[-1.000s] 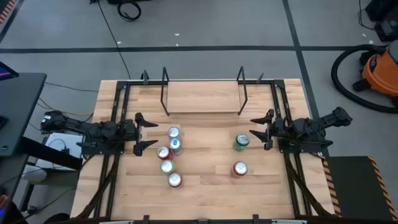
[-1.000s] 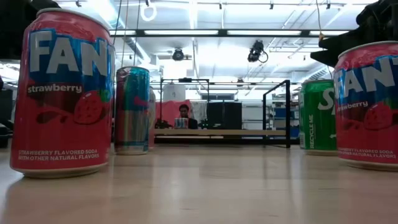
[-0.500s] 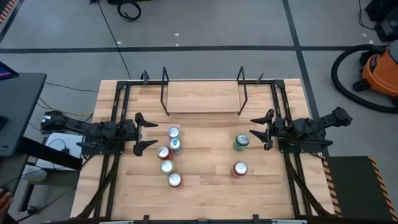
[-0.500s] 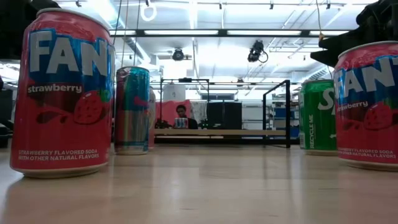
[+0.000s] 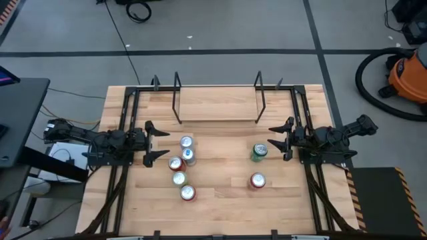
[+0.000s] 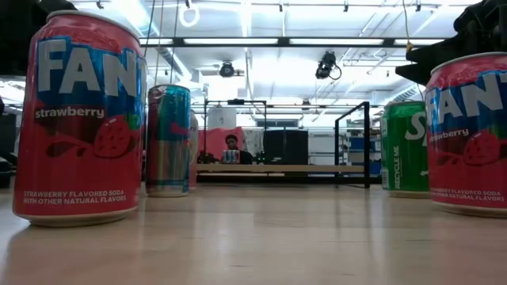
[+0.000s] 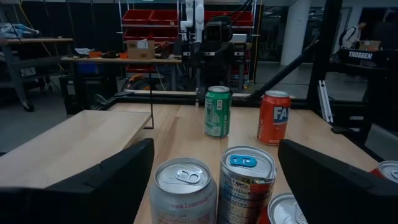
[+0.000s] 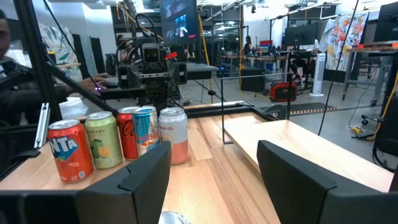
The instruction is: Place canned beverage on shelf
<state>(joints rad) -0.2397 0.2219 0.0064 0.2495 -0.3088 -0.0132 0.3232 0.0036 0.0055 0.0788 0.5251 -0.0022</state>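
Note:
Several canned beverages stand upright on their bases on the wooden table. A cluster stands near my left gripper [image 5: 152, 143], led by a silver can [image 5: 186, 141] and a blue-tabbed can [image 5: 189, 155]. A green can [image 5: 259, 153] and a red can [image 5: 257, 181] stand near my right gripper [image 5: 273, 139]. The shelf [image 5: 219, 105], a light-wood plank with black rod uprights, sits at the table's far middle with nothing on it. Both grippers hover level and open, facing each other. The left wrist view shows the silver can [image 7: 183, 190] just beyond my left fingers.
Black frame rails [image 5: 125, 120] run along both sides of the table. Bare tabletop [image 5: 220, 167] lies between the two can groups. An orange vacuum [image 5: 407, 77] stands on the floor off the table's far right. A person [image 6: 231, 142] sits in the room beyond the shelf.

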